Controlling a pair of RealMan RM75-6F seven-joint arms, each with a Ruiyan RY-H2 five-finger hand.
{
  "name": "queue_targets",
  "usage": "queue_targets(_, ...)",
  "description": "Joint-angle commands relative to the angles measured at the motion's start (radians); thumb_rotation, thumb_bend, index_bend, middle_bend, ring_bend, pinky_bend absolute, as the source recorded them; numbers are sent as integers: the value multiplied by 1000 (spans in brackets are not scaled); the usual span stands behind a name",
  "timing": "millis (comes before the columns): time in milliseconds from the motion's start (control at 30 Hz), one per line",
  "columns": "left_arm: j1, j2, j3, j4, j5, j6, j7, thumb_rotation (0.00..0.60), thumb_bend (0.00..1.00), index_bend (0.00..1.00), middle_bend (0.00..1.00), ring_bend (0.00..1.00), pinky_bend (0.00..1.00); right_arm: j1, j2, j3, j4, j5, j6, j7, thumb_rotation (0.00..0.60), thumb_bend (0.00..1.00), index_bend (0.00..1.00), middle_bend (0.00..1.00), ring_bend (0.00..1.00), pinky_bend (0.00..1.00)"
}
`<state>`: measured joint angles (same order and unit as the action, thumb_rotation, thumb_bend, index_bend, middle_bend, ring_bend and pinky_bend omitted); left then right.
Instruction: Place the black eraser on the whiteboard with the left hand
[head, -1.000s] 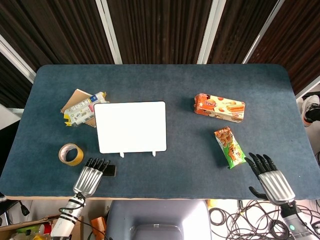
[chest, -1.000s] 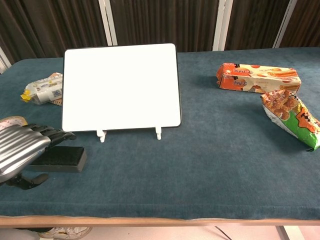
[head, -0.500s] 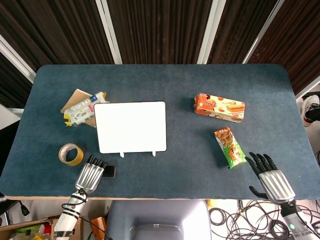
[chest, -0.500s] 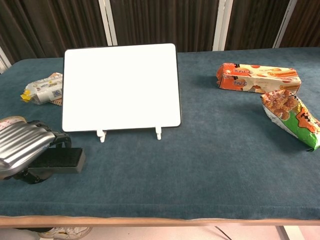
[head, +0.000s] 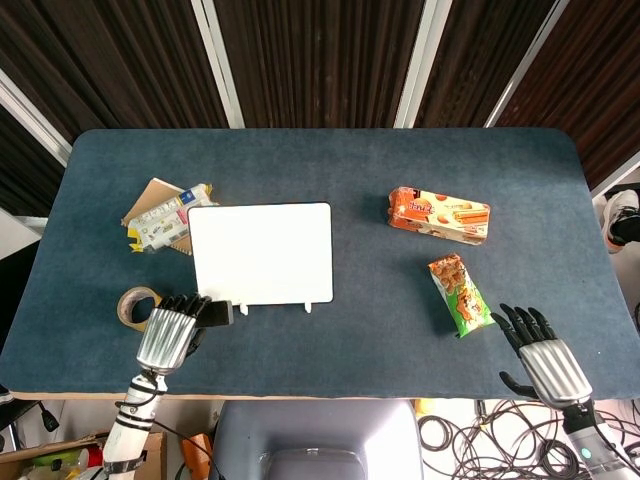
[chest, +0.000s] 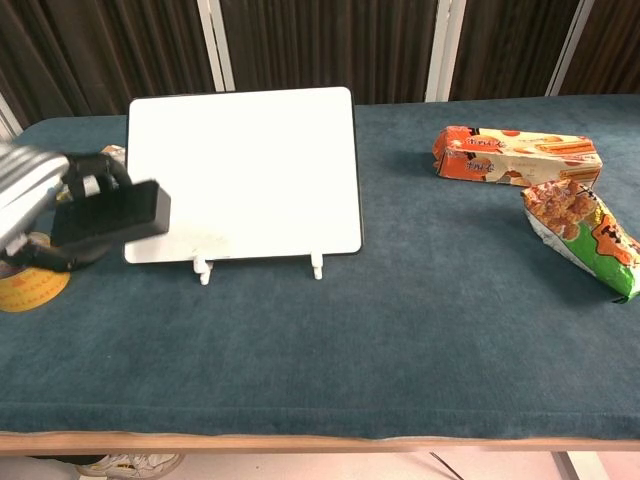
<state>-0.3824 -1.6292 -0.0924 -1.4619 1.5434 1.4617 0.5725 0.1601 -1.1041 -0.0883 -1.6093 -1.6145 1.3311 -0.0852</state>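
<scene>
My left hand (head: 170, 332) (chest: 35, 195) grips the black eraser (chest: 112, 213) (head: 220, 313) and holds it lifted off the table, just in front of the whiteboard's lower left corner. The whiteboard (head: 261, 253) (chest: 243, 172) lies left of the table's centre, with two small white feet at its near edge. My right hand (head: 540, 358) hovers at the near right edge, fingers spread and holding nothing; the chest view does not show it.
A tape roll (head: 132, 301) (chest: 28, 285) sits beside the left hand. A snack packet on brown card (head: 167, 215) lies behind it. An orange biscuit box (head: 440, 215) (chest: 515, 155) and a green snack bag (head: 460, 294) (chest: 585, 232) lie on the right.
The left hand closed on the eraser and lifted it off the table, moving up and toward the whiteboard's near left corner. The right hand stayed still.
</scene>
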Motion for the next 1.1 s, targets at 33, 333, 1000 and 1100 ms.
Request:
queue_targets(33, -61, -65, -88, 70, 70, 53, -77, 600, 540, 767, 883, 672, 611, 1, 1, 1, 0, 0, -3, 1, 600, 204, 0, 0, 0, 0)
queue_targets(333, -221, -289, -165, 416, 105, 41, -146, 600, 533, 754, 880, 675, 619, 3, 9, 3, -4, 2, -13, 17, 600, 204, 0, 0, 0, 0)
queue_targets(1000, -360, -485, -181, 922, 6, -38, -198, 600, 453, 615, 809, 643, 598, 1, 27, 4, -10, 6, -27, 41, 600, 203, 0, 0, 0, 0)
queue_targets(1100, -364, -487, -175, 940, -7, -52, -182, 600, 418, 522, 746, 600, 564, 1, 28, 4, -10, 5, -27, 43, 600, 204, 0, 0, 0, 0)
